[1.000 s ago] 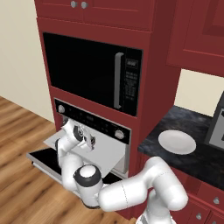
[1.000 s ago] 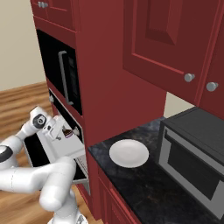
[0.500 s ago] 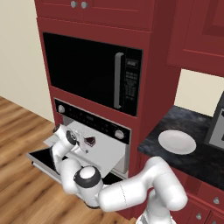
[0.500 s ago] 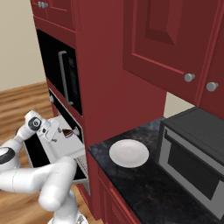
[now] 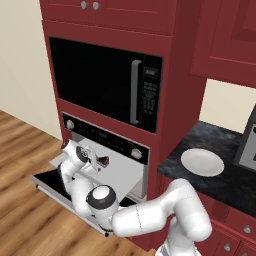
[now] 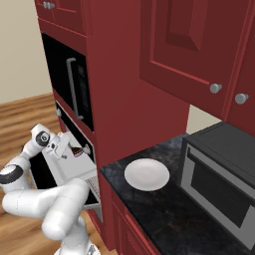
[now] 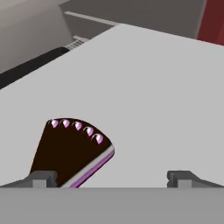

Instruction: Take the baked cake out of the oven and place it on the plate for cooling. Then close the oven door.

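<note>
Moved back a little, away from the cake (image 7: pixel 72 153); fingers (image 7: pixel 40 179) wide open, empty (plate (image 5: pixel 202 162) bare, door (image 5: pixel 55 186) down).

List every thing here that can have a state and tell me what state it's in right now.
oven door: open, folded down flat.
baked cake: lying inside the oven on its pale tray, not gripped.
gripper: open, fingers spread wide, one by the cake's near edge.
plate: on the dark counter, nothing on it.
microwave door: shut.
upper cabinet doors: shut.
</note>
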Motion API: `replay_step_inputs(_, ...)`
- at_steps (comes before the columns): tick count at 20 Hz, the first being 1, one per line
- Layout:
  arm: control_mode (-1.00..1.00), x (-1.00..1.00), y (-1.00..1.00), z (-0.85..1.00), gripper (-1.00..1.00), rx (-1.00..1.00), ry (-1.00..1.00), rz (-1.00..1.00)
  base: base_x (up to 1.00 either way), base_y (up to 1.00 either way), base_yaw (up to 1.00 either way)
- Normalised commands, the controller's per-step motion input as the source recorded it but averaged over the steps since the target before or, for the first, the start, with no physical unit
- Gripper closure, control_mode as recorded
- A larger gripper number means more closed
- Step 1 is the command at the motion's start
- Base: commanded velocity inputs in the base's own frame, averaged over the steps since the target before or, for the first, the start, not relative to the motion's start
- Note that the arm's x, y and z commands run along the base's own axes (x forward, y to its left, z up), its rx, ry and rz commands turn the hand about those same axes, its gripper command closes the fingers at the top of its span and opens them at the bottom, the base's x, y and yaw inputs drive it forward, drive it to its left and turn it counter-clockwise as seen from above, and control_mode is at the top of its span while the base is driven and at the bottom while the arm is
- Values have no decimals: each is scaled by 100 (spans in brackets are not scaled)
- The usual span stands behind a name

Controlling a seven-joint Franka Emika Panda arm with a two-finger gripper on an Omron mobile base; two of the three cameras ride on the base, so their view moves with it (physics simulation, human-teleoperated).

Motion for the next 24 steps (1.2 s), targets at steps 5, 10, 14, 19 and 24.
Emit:
replay_step_inputs(5, -100, 10, 11, 0, -100, 0, 0, 1, 0, 0, 0)
replay_step_inputs(10, -100, 19, 0, 0, -100, 0, 0, 1, 0, 0, 0)
replay_step_inputs(14, -100, 11, -1, 0, -100, 0, 0, 2, 0, 0, 0)
replay_step_inputs(19, -100, 17, 0, 0, -100, 0, 0, 1, 0, 0, 0)
replay_step_inputs(24, -100, 16, 0, 0, -100, 0, 0, 1, 0, 0, 0)
